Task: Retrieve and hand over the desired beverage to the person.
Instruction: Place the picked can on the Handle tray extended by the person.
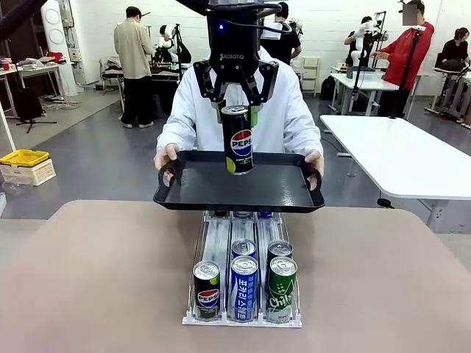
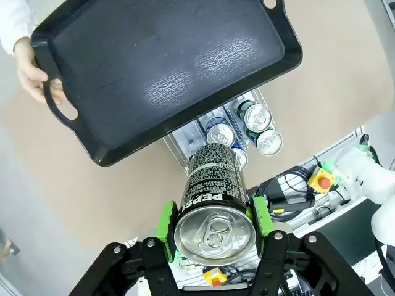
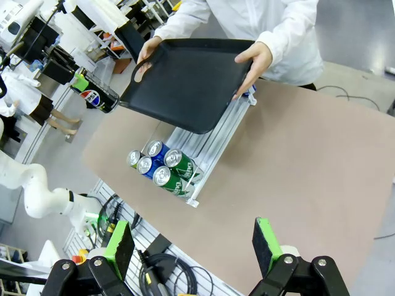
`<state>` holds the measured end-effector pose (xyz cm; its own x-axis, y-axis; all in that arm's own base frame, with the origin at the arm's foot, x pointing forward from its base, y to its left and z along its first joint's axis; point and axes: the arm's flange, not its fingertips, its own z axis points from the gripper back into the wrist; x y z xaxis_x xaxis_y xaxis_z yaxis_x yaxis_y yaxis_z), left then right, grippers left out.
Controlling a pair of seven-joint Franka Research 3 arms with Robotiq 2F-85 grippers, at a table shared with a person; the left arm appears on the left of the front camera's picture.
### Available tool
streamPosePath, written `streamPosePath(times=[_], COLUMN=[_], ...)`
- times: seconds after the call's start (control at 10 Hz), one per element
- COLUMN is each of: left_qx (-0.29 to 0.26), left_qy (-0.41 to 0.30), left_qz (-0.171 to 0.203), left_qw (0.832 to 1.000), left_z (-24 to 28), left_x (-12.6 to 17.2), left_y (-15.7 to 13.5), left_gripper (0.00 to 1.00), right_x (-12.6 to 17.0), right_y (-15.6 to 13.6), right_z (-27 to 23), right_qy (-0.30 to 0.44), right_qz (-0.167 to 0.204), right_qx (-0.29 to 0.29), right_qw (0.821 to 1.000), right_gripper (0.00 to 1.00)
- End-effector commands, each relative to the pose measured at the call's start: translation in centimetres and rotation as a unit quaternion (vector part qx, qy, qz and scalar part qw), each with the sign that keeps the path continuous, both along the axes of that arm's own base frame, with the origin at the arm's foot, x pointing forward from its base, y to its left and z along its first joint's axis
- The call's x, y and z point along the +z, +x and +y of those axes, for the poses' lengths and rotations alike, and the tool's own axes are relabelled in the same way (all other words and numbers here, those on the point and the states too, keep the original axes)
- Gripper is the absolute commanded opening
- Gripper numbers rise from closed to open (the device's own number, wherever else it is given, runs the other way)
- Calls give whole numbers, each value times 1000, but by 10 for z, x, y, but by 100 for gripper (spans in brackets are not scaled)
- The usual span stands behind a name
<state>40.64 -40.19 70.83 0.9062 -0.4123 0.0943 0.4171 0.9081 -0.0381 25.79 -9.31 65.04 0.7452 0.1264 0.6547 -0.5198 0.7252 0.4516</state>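
- The left end effector (image 1: 237, 114) is clenched on a black Pepsi can (image 1: 238, 143), green pads pressing its sides just below the top rim. The can hangs upright.
- The person (image 1: 287, 110) holds a black tray (image 1: 280, 193) over the far edge of the table (image 1: 88, 279), with one hand (image 1: 168, 156) at the tray's 9 o'clock handle and the other hand (image 1: 315, 159) at 3 o'clock.
- In the front view the can's base shows against the tray's middle. In the left wrist view the same can (image 2: 213, 185) lines up nearer the tray's (image 2: 166, 61) rim. I cannot tell whether the base touches the tray floor or is over the rim.
- Letting go while the base is above the floor could tip the tall, narrow can. It would then roll across the smooth tray towards a low edge.
- If the base lands on the rim, the can could fall off the tray, perhaps onto the rack (image 1: 218, 243) of cans at the tray's 6 o'clock.
- Only hands carry the tray, so it may dip or shift under the added weight, or under a downward push from the arm.
- A dropped can may dent or spray once opened.
- The right end effector (image 3: 193, 243) is released and empty above the table, well apart from the tray, so it adds little risk.
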Motion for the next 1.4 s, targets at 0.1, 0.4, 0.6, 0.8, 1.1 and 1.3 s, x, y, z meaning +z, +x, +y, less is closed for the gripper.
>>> streamPosePath(times=[0.1,0.4,0.6,0.8,1.1,1.3], left_qx=[6,6,-78,-80,-54,-18], left_qy=[-3,-3,5,25,22,23], left_qz=[-6,-6,-22,1,26,13], left_qw=[1000,1000,997,997,998,1000], left_z=[3,3,7,13,27,40], left_x=[5,5,-7,-17,-26,-34], left_y=[-2,-2,12,41,85,105], left_gripper=[59,59,59,59,59,59], right_x=[0,0,0,0,0,0], right_y=[2,2,2,2,2,2], right_z=[0,0,0,0,0,0], right_qy=[8,8,8,8,8,8], right_qz=[-5,-5,-5,-5,-5,-5], right_qx=[9,9,9,9,9,9], right_qw=[1000,1000,1000,1000,1000,1000], right_gripper=[100,100,100,100,100,100])
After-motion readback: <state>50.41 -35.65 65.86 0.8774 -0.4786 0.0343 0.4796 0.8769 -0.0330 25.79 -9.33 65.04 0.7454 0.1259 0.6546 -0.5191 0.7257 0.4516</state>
